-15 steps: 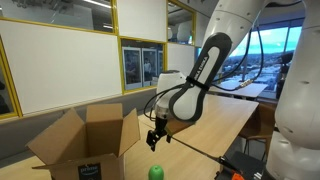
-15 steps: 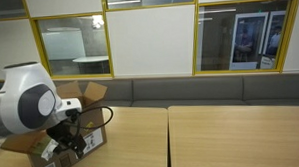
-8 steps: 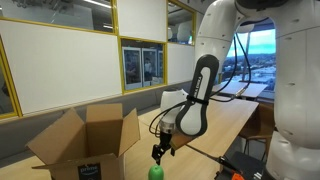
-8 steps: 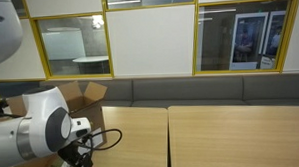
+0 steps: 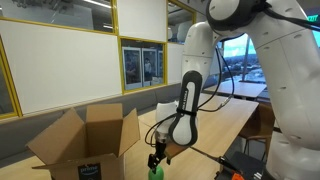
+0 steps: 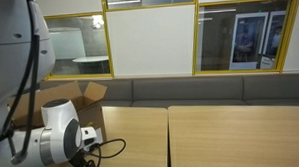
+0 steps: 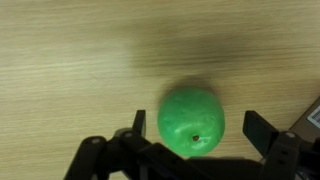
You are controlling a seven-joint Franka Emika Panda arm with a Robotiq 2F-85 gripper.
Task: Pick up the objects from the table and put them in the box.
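Since prev. frame: arm (image 5: 188, 100) has dropped. Tool (image 5: 156, 157) now still above table, jaws just over ball (image 5: 155, 173); it was well higher a sec ago. Ball itself not shifted.

Ball (image 7: 192, 122): bright green, roundish, small dimple w/ dark speck on top. Lies on bench (image 7: 80, 60), bare wood all round it. Looks smooth, prob. light (foam or plastic); can't tell if soft. Judgement: will roll if nudged off-centre, and smooth skin may slip. Take it across the widest part, pads level w/ its middle, not on the upper curve.

Tool (image 7: 200, 128): released, jaws wide, nothing held. Fingers (image 7: 262, 130) sit above ball, either side of it in wrist view, not touching. Ball sits nearer one finger than the other, so centre before closing.

Box (image 5: 75, 145): flaps up, open, near ball on same bench. Carry would need a lift over the box wall. Black roll not in view.
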